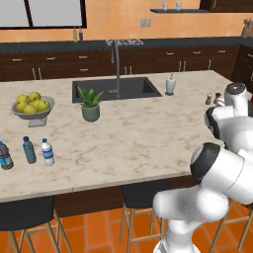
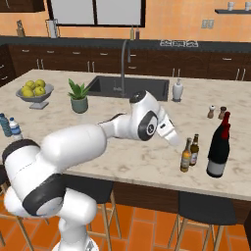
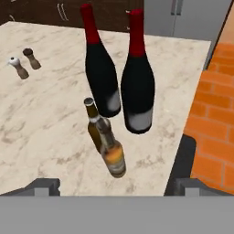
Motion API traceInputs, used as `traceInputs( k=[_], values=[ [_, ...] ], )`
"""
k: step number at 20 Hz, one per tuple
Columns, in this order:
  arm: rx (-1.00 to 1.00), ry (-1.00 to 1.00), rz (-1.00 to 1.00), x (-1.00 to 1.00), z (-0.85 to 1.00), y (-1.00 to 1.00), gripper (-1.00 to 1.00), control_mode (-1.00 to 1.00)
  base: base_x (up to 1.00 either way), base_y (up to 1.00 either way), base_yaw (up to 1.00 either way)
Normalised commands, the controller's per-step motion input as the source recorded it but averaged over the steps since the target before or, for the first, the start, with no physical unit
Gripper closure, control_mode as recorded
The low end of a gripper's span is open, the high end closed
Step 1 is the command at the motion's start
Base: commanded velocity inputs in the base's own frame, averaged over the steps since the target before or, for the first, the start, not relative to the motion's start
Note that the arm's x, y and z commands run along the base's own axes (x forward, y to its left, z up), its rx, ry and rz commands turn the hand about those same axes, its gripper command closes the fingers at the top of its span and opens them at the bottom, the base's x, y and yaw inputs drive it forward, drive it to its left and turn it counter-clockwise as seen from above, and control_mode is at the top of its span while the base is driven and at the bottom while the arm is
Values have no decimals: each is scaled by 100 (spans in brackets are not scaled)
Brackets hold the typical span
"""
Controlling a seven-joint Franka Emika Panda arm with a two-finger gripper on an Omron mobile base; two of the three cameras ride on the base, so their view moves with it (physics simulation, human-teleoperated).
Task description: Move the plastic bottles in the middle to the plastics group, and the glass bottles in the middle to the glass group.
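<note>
Your jaws stood released above the amber bottle (image 3: 113, 157) and dark slim bottle (image 3: 93, 125), both upright beside the big black bottles (image 3: 137, 87) on the tabletop (image 3: 45, 119), apparently sorted; the blue-capped plastic bottle (image 1: 47, 151) stood beside its group.

The slim amber glass bottle with a pale label (image 3: 113, 155) and the slim dark brown-green glass bottle (image 3: 94, 126) stand upright, touching, just beside two large black red-necked bottles (image 3: 137, 87). The small clear plastic bottle with a blue cap (image 1: 47, 152) stands upright near the blue-tinted plastic bottle (image 1: 29, 150).

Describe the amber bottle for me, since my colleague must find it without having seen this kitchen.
Start at the marble island counter and go to its right end, where two tall black wine bottles stand. Just left of them are two slim bottles; the amber bottle is the lighter, nearer one with a pale label, beside the dark bottle.
</note>
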Motion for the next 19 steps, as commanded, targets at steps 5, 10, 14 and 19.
traceInputs(
  k=[5, 10, 14, 19],
  values=[
    [1, -19, 22, -80, 47, 55, -100, -100, 0, 0, 0],
    [0, -16, 24, -99, 31, 53, -100, -100, 0, 0, 0],
    [0, -11, 23, -100, 19, 67, -100, -100, 0, 0, 0],
    [0, -12, 22, -100, 20, 67, -100, -100, 0, 0, 0]
  ],
)
